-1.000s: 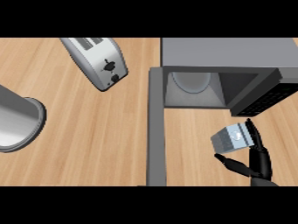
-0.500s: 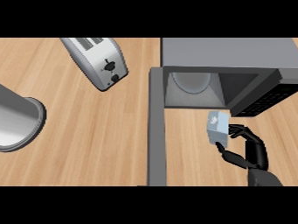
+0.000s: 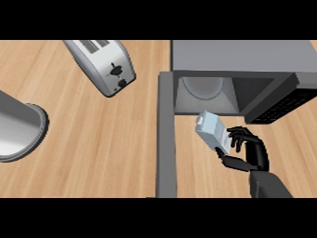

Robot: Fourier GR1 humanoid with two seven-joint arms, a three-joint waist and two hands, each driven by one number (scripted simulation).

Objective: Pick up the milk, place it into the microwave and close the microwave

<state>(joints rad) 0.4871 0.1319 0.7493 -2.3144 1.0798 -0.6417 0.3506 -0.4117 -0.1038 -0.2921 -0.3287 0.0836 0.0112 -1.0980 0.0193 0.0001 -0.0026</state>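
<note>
Since a moment ago your right robot hand (image 3: 248, 151) has carried the milk (image 3: 212, 130) up toward the microwave (image 3: 247, 76); its fingers curl round the carton, which now sits tilted just before the open cavity, above the wooden surface (image 3: 92, 139); the door (image 3: 166, 135) stands open beside it.

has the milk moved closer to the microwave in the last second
Yes. The milk, held in the right hand, has moved up and left toward the microwave opening and now sits just before its front edge.
</note>
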